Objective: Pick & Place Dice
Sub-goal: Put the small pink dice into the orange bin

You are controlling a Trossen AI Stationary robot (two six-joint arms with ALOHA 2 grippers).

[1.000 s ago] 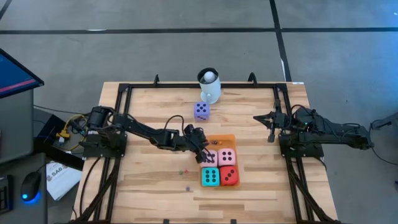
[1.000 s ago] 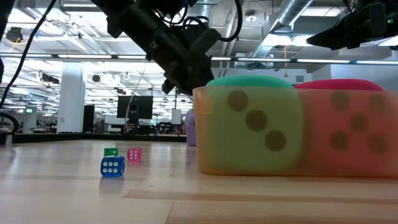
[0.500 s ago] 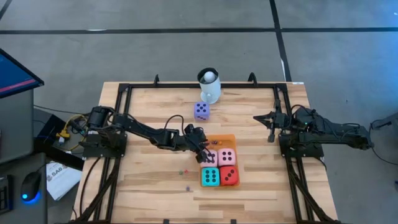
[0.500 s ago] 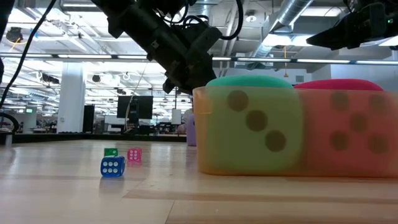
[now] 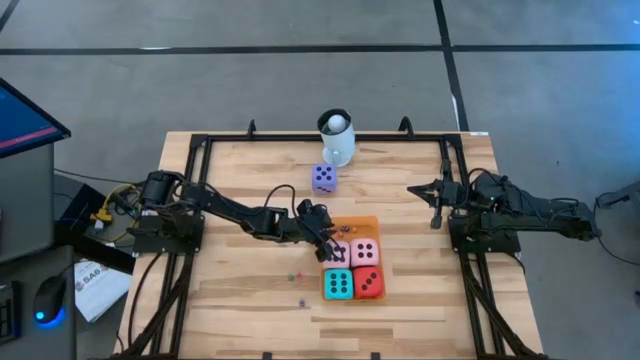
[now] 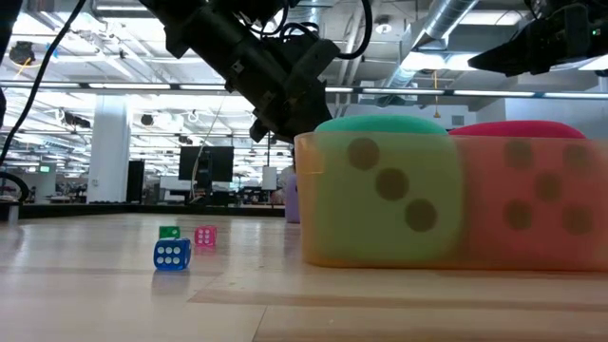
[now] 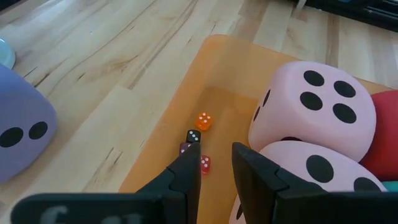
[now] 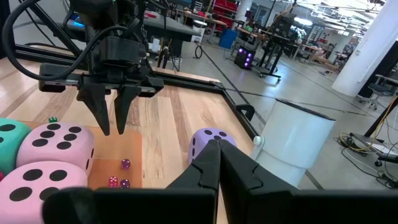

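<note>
High view: your orange rectangular tray (image 5: 352,222) on the table carries two pink soft dice (image 5: 364,252); teal (image 5: 338,284) and red (image 5: 369,283) sit inside it too, purple (image 5: 324,178) waits apart. Left gripper (image 5: 328,243), jaws slightly parted and empty, hovers over tiny dice (image 7: 199,139); right gripper (image 5: 433,206) is closed, parked.

Table (image 5: 250,300): pale wood planks, smooth, satin sheen. Orange tray (image 7: 217,81) on table: translucent plastic. Pink die (image 7: 311,112) in tray: soft, matt, foam-like. Tiny dice (image 7: 203,121) beside it: glossy translucent plastic. Mug (image 8: 292,143): white, smooth.
</note>
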